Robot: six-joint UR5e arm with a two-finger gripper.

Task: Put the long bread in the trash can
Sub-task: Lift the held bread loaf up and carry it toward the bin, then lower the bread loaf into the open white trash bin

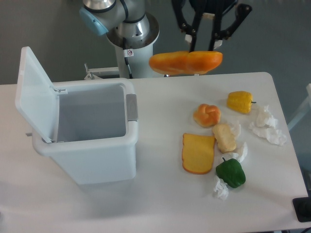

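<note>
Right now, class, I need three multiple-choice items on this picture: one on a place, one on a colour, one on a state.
1. Where is the long bread?
A. in the trash can
B. held in the air by the tool
C. flat on the table

2. What colour is the pepper nearest the camera?
A. green
B. red
C. purple

3. The trash can lid is:
A. open
B. shut
C. missing

Answers: 1 B, the tool is clamped on it above the table. 2 A, it is plainly green. 3 A, the lid stands up.

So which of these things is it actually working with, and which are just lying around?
In use:
hand, gripping the long bread
trash can, lid open

Lying about:
round bun
toast slice
pale bread piece
yellow pepper
green pepper
crumpled paper
</note>
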